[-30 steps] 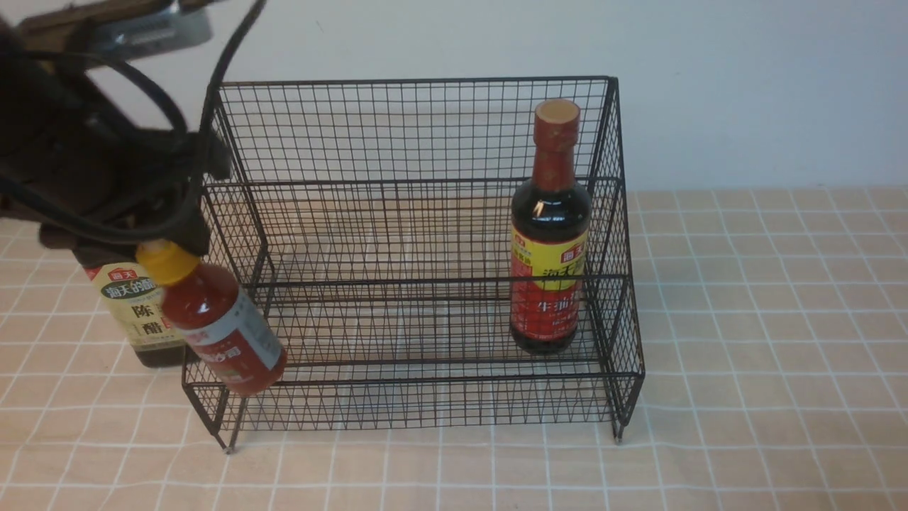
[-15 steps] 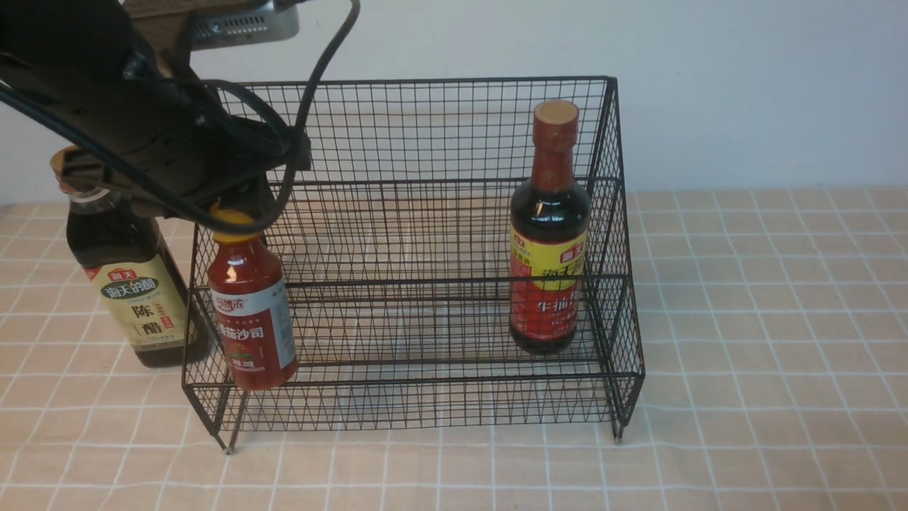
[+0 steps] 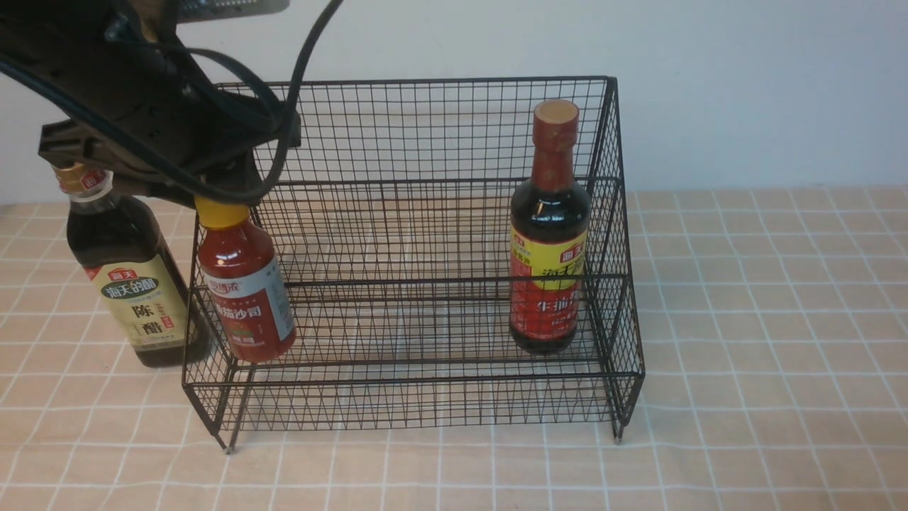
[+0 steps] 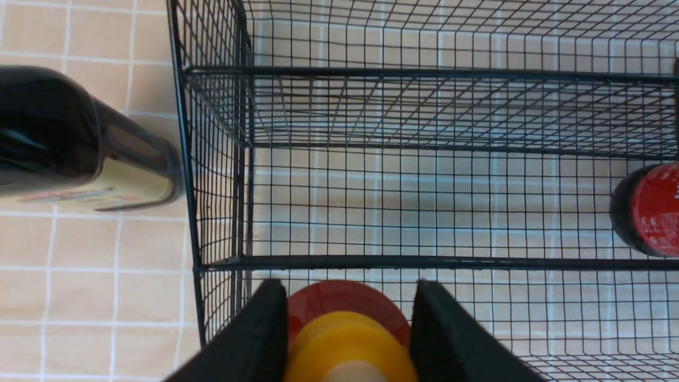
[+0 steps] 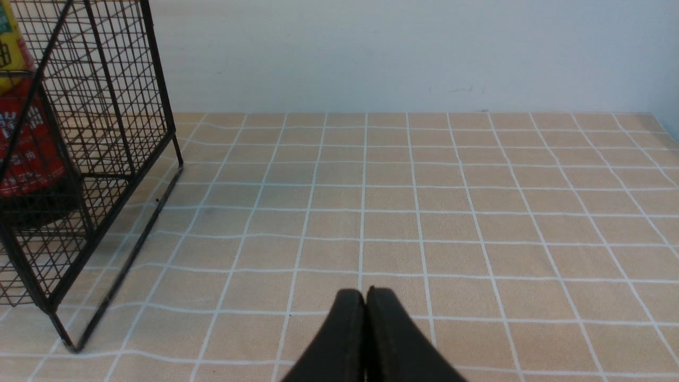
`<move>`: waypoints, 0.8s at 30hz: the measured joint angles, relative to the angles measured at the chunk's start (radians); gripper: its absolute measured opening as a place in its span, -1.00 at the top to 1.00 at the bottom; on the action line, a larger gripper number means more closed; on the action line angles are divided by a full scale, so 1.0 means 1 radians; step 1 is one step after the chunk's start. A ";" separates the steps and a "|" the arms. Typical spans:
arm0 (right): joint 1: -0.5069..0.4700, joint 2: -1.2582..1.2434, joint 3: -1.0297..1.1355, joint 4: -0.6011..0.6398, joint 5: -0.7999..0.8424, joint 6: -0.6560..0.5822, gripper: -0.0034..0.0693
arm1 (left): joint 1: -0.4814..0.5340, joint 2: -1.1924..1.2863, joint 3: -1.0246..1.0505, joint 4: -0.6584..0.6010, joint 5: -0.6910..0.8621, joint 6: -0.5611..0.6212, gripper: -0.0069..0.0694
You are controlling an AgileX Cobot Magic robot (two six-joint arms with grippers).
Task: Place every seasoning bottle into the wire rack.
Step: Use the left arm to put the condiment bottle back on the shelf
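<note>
**wirefan:** How many bottles do we count here?

**saucebot:** We make it three, plus one rack point(image 3: 425, 128). The red-neck bottle point(image 3: 550, 241) stands upright on the lower tier, at the right end. The gold-cap bottle point(image 3: 135, 284) is outside, on the worktop point(image 3: 766, 319) just beside the rack's left side.

**wirefan:** And the little red bottle point(image 3: 245, 291)?

**saucebot:** Inside the left end, over the lower tier, a bit tilted. The left fingers point(image 4: 254, 334) pinch its yellow cap from both sides. We can't tell if its base touches the wire. The right fingers point(image 5: 347, 339) are pressed together with nothing between them, low over the worktop, apart from the rack.

**wirefan:** Surface? Room?

**saucebot:** Worktop's tan with a white grid, and there's a plain pale wall point(image 3: 709, 85) behind.
</note>
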 joint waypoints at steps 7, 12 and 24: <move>0.000 0.000 0.000 0.000 0.000 0.000 0.94 | -0.001 0.002 0.000 0.010 0.015 0.000 0.11; 0.000 0.000 0.000 0.000 0.000 0.000 0.94 | -0.001 0.003 0.000 0.026 0.004 -0.009 0.11; 0.000 0.000 0.000 0.000 0.000 0.000 0.94 | -0.004 0.055 0.000 0.025 0.004 -0.018 0.11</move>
